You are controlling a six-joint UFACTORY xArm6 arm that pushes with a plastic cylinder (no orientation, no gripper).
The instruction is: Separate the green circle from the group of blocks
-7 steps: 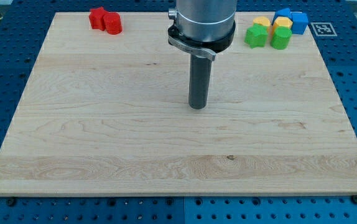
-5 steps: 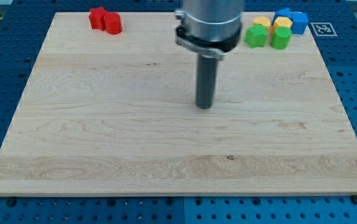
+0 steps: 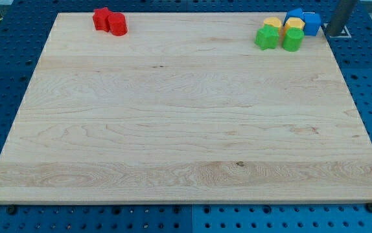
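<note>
My tip [image 3: 333, 34], a bare rod with no claw to open or close, stands beside the blue block [image 3: 306, 21], approaching; next it must get behind the green circle [image 3: 293, 39], touching the top-right group, and push it away

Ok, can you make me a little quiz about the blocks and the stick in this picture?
1. True or false: my tip is touching the green circle.
2. Which colour blocks sit alone at the view's top left? A red, B blue, C yellow.
3. Fill in: my tip stands just to the view's ____ of the blue blocks.

Key: 1 false, it stands apart, beyond the blue blocks. 2 A, the red blocks. 3 right.
</note>
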